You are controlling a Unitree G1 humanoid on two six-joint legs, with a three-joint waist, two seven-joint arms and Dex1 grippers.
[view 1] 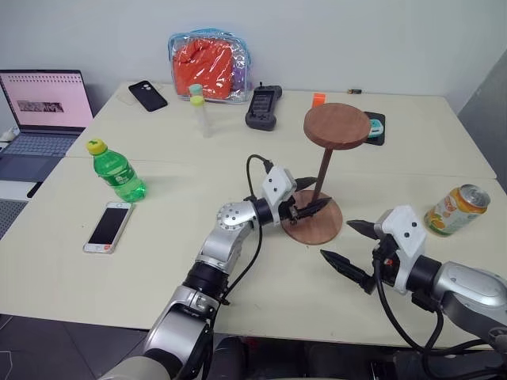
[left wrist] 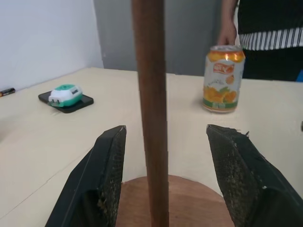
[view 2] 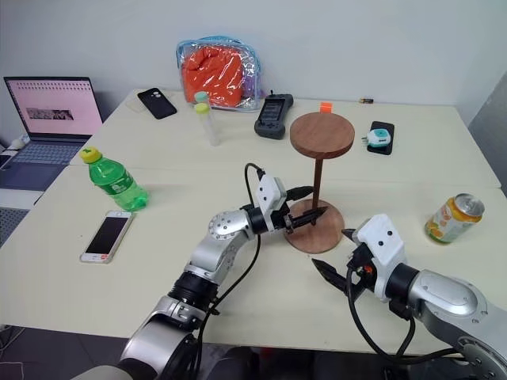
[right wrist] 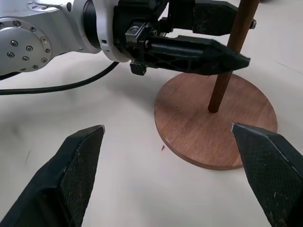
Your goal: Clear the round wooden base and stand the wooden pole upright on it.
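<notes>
A pale cream bench (view 1: 158,269), made of two tops joined at a seam, stands against a plain white wall (view 1: 356,32). Dark grey floor (view 1: 16,210) shows beyond its edge, under even, soft light.

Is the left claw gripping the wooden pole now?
No, both fingers stand apart from the wooden pole, with gaps on each side.

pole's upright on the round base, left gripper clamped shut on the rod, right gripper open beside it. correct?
Not quite: the left gripper is open, its fingers standing apart on either side of the wooden pole, as the left wrist view shows. The pole does stand on the round wooden base, right gripper open beside it.
</notes>
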